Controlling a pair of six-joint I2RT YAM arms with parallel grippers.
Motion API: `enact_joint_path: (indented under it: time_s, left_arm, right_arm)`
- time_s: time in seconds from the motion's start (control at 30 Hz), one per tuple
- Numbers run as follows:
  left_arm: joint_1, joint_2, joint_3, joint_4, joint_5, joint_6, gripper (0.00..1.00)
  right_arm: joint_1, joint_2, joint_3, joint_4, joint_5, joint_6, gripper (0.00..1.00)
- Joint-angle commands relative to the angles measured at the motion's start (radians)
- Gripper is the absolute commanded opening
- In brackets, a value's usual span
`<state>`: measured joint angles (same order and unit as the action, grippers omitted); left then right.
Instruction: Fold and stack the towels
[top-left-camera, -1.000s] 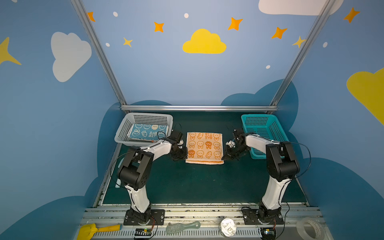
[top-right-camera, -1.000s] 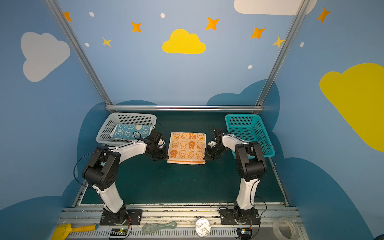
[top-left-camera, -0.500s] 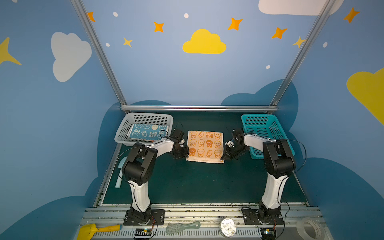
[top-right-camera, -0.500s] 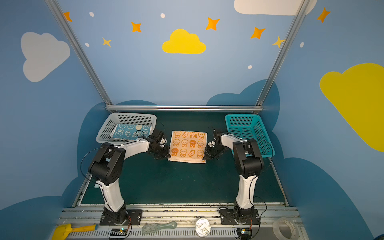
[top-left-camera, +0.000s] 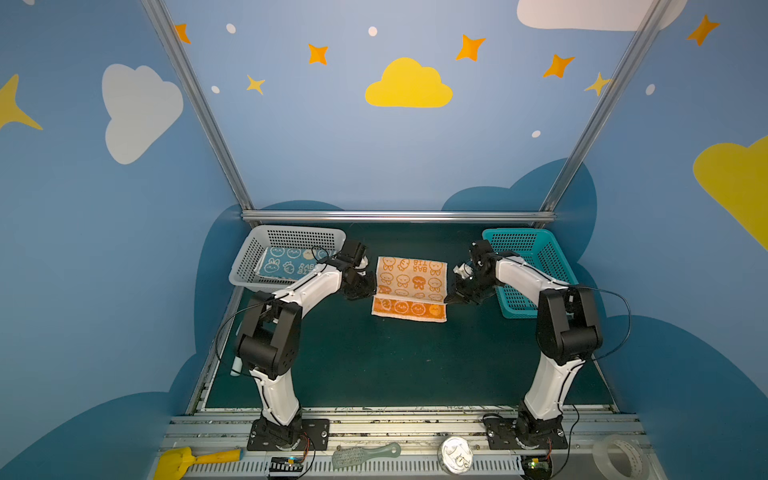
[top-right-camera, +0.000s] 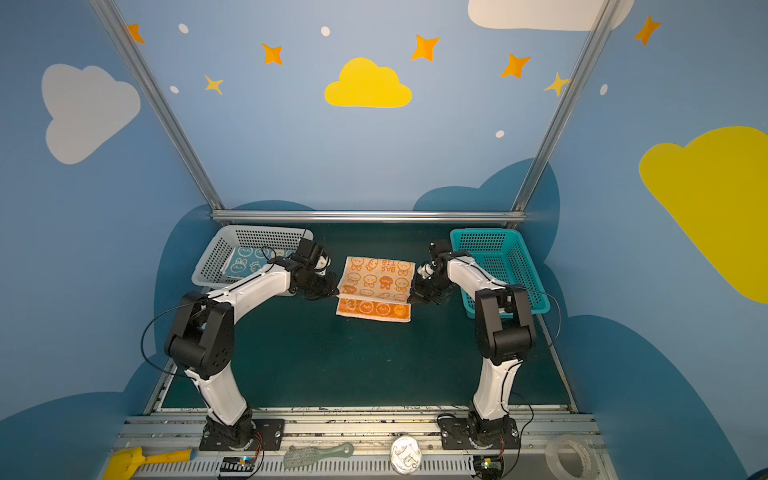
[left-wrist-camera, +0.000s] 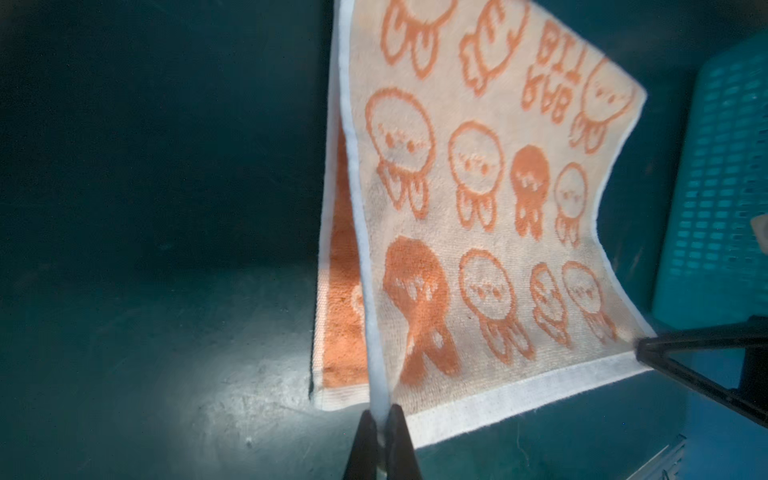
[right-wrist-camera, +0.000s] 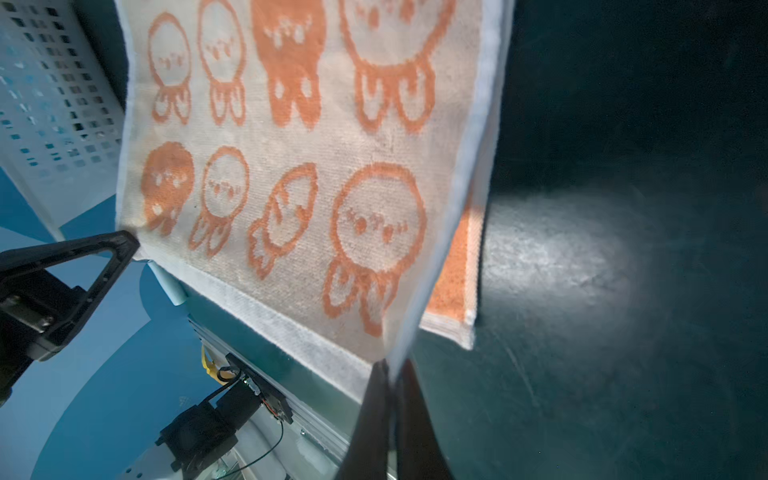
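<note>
**Orange towel** (top-left-camera: 409, 286): centre of both top views, on the green mat (top-left-camera: 374, 361). The lower layer lies flat, orange face up, and shows as a strip toward the bottom of the frame. The upper sheet, cream with orange rabbits, is raised above it.

**Left gripper** (top-left-camera: 371, 289): jaws clenched on the sheet's left corner hem.

**Right gripper** (top-left-camera: 449, 300): jaws clenched on the right corner hem. The white hem runs taut between the two pinches.

**Step in hand, as judged:** the half fold.
- Carry both corners level and at one pace toward the bottom of the frame.
- Hold the hem straight and set it on the hem that lies on the mat.
- Release only once the cloth rests, since a lagging arm would likely skew the fold.

**Grey basket** (top-left-camera: 249, 259): left of the towel. It holds the blue towel (top-left-camera: 282, 266), lying flat with rabbit print and lettering.

**Teal basket** (top-left-camera: 517, 235): right of the towel. No towel shows in it.
</note>
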<state>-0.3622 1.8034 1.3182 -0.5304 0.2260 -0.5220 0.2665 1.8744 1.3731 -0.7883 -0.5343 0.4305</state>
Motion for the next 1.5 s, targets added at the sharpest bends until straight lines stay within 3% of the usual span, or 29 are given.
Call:
enact_joint_path:
  time_s: [0.0, 0.3, 0.67, 1.1, 1.47]
  left_arm:
    - [0.005, -0.027, -0.022, -0.027, -0.019, 0.009, 0.03]
    - [-0.018, 0.011, -0.163, 0.081, 0.000, -0.028, 0.03]
    - [-0.044, 0.053, -0.228, 0.135, 0.036, -0.047, 0.03]
    - [-0.025, 0.125, -0.137, 0.102, 0.024, -0.024, 0.03]
    - [0.003, -0.016, -0.093, 0.030, 0.015, -0.005, 0.03]
  right_arm:
    - [-0.006, -0.035, -0.015, -0.047, 0.021, -0.014, 0.00]
    - [0.005, -0.004, -0.155, 0.050, 0.004, 0.013, 0.00]
    - [0.013, 0.057, -0.219, 0.121, 0.004, 0.031, 0.00]
    - [0.010, 0.139, -0.125, 0.098, 0.020, 0.027, 0.00]
    - [0.005, 0.002, -0.056, -0.005, 0.042, 0.008, 0.00]
